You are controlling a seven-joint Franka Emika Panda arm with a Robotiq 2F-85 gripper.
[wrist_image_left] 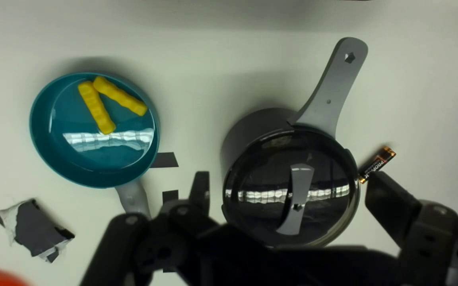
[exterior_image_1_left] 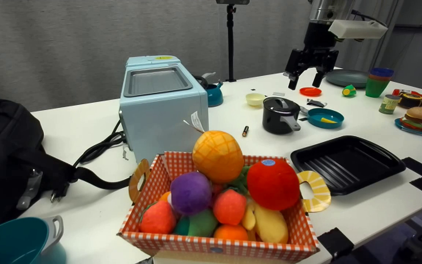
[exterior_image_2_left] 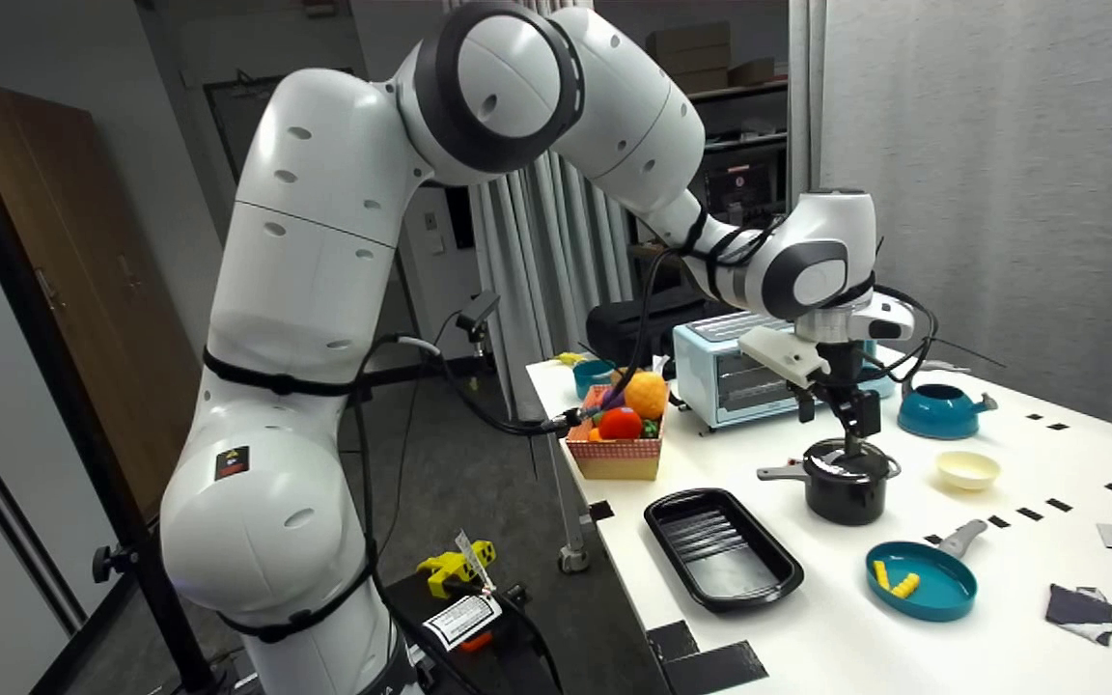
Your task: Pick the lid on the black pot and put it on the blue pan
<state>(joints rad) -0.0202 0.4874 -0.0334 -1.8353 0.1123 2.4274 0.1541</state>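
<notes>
The lid [exterior_image_1_left: 277, 105] sits on the black pot [exterior_image_1_left: 272, 122]

In an exterior view, we see the gripper [exterior_image_1_left: 305, 84] spread, apart from the lid. In an exterior view, we find it over the bench [exterior_image_2_left: 1039, 560]. In the wrist view, we see the blue pan [wrist_image_left: 63, 117] near the black pot, holding two yellow pieces [wrist_image_left: 96, 108].

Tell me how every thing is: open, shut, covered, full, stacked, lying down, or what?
Black pot: upright, covered.
Lid: on, not lifted off.
Gripper: open, holding nothing.
Blue pan: right way up, uncovered, two yellow pieces inside.
Grill tray: right way up.
Bowl: right way up.
Kettle: upright.
Basket: heaped with plush fruit.
Cups: stacked.
Battery: lying on its side.
Oven door: looks shut.
Toy burger: put together.
</notes>
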